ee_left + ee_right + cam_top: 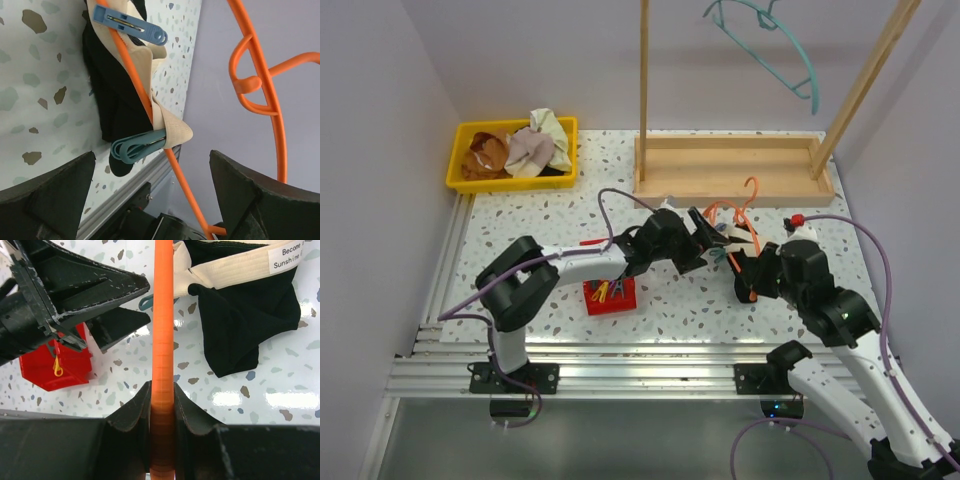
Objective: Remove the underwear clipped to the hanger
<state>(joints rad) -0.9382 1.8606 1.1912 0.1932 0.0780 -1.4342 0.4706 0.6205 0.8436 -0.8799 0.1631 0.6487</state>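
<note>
Just ahead of left fingers (50, 195): black underwear (112, 95).

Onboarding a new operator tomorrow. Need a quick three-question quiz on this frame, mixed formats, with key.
1. True or false: the right gripper is shut on the orange hanger.
2. How many clips pin the black underwear to that hanger? A) one B) two C) four
3. Fill in: the left gripper has its jaws ____.

Key: 1 true. 2 B: the blue clip and the teal clip. 3 open.
</note>
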